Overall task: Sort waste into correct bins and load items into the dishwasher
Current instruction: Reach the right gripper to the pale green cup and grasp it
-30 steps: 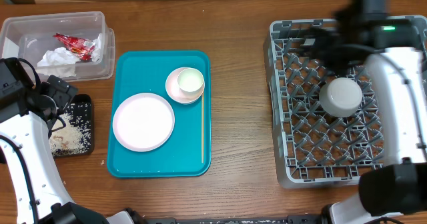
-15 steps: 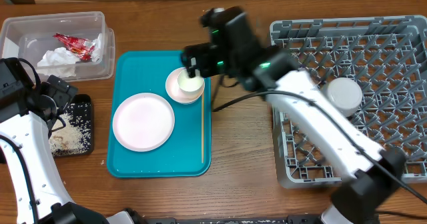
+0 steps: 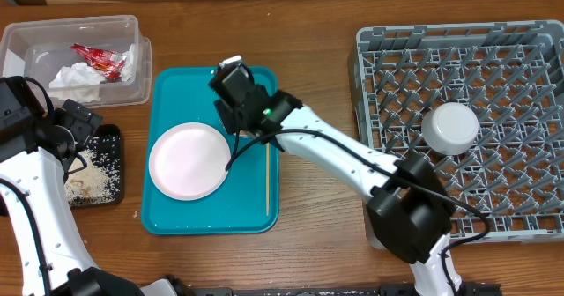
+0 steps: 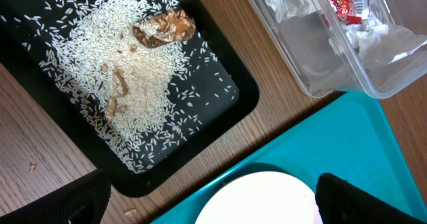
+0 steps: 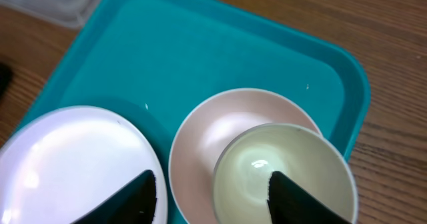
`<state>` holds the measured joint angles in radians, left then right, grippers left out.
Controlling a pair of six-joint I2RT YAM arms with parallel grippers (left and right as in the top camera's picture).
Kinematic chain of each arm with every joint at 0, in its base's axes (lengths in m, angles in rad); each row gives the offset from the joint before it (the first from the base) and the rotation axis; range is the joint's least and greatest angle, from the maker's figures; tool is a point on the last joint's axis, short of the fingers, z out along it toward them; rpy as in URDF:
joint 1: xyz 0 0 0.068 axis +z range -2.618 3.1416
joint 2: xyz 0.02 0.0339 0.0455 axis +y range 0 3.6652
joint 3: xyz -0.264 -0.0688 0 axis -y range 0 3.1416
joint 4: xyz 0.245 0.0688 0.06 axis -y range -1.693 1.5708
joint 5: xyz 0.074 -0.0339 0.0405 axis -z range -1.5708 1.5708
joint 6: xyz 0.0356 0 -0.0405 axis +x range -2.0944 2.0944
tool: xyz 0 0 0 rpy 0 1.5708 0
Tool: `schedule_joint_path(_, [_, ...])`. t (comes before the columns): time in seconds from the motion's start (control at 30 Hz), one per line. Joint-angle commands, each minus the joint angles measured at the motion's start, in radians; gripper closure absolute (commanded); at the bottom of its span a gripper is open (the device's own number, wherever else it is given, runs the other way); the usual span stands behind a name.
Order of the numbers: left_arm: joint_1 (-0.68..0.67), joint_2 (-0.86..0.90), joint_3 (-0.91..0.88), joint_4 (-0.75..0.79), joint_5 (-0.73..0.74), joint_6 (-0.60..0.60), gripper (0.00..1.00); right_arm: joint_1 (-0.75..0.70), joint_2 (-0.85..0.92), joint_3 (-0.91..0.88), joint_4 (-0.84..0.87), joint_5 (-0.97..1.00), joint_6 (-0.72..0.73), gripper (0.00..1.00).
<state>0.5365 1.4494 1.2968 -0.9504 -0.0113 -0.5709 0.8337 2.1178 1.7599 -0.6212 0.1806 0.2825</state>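
My right gripper (image 3: 236,111) is open over the teal tray (image 3: 172,93) and hides the saucer and cup from overhead. In the right wrist view its fingers (image 5: 210,177) straddle the small pink saucer (image 5: 200,141) and the white cup (image 5: 283,174) standing on it, holding nothing. The pink plate (image 3: 189,161) lies to the left and the chopstick (image 3: 268,177) to the right. The white bowl (image 3: 450,127) sits upside down in the grey dish rack (image 3: 388,67). My left gripper (image 3: 75,124) is open and empty above the black tray (image 4: 227,97) of rice scraps (image 4: 133,71).
The clear tub (image 3: 141,49) at the back left holds the white napkin (image 3: 75,77) and the red wrapper (image 3: 99,58). My right arm stretches across the table between the rack and the teal tray. Bare wood lies along the front edge.
My right arm has swung left from the dish rack to the teal tray and now hangs over the saucer and cup. The bowl stays in the rack. The left arm has not moved.
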Motion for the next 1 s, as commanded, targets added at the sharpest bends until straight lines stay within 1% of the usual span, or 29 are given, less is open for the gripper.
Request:
schedule_joint_path(0.0, [0.0, 0.002, 0.008, 0.001, 0.004, -0.01, 0.0, -0.003, 0.03, 0.0, 0.006, 0.053, -0.002, 0.57])
schedule_joint_path(0.03, [0.0, 0.002, 0.008, 0.001, 0.004, -0.01, 0.0, -0.002, 0.032, 0.0, 0.006, 0.053, -0.002, 0.58])
schedule_joint_path(0.3, [0.0, 0.002, 0.008, 0.001, 0.004, -0.009, 0.0, 0.005, 0.037, 0.0, -0.006, 0.051, 0.002, 0.59])
schedule_joint_path(0.43, [0.0, 0.002, 0.008, 0.001, 0.004, -0.01, 0.0, 0.005, 0.04, -0.007, -0.016, 0.05, 0.006, 0.63])
schedule_joint_path(0.77, [0.0, 0.002, 0.008, 0.002, 0.004, -0.01, 0.0, 0.029, 0.041, -0.021, -0.01, 0.028, 0.005, 0.63])
schedule_joint_path(0.97, [0.0, 0.002, 0.008, 0.002, 0.004, -0.01, 0.0, 0.041, 0.044, -0.027, 0.0, 0.053, 0.005, 0.63])
